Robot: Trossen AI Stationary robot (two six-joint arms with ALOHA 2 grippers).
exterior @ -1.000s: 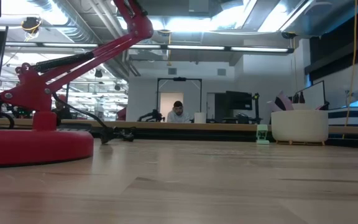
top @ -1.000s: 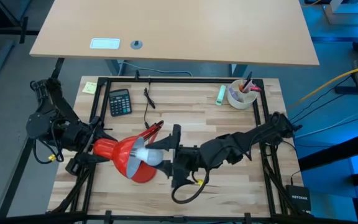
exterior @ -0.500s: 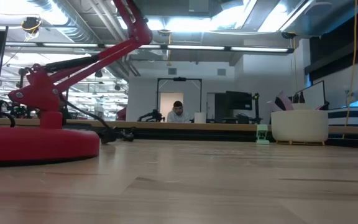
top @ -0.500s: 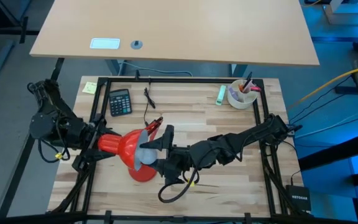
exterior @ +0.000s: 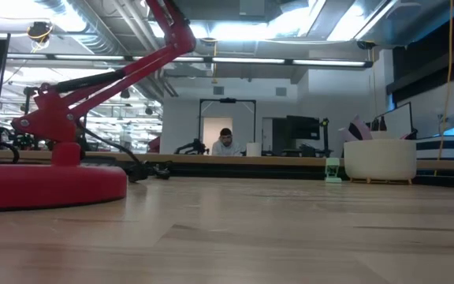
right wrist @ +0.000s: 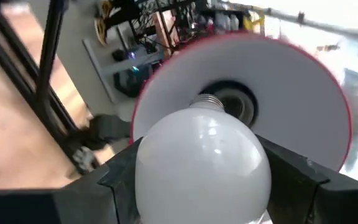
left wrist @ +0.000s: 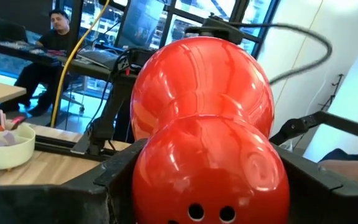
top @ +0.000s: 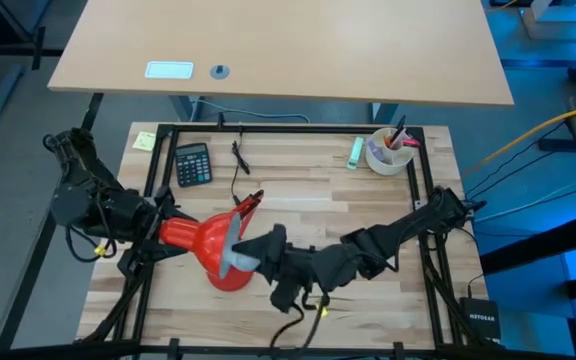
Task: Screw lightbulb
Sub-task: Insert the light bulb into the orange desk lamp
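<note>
The red desk lamp stands on its round base near the table's front; the base also shows in the low view. Its shade lies sideways, mouth toward the table's right. My left gripper is shut on the shade's narrow rear end. My right gripper is shut on the white lightbulb at the shade's mouth. The bulb's silvery screw base points at the socket inside the white shade interior; I cannot tell if it is in. My left gripper pinches the shade's rounded rear bulge between its two fingers, coming level from the table's left. The shade is held sideways above the table, on the lamp's arm. My right gripper pinches the bulb's round glass between its two fingers, coming level from the table's right. The bulb is clear of the table, screw base pointing away from the gripper into the shade.
A calculator and a black cable lie at the far left. A white bowl of pens and a small green thing stand at the far right. A yellow note lies at the far left corner.
My right gripper has kept the bulb at the shade's mouth, and its wrist has turned. The lamp's shade and base have shifted slightly in my left gripper's hold.
</note>
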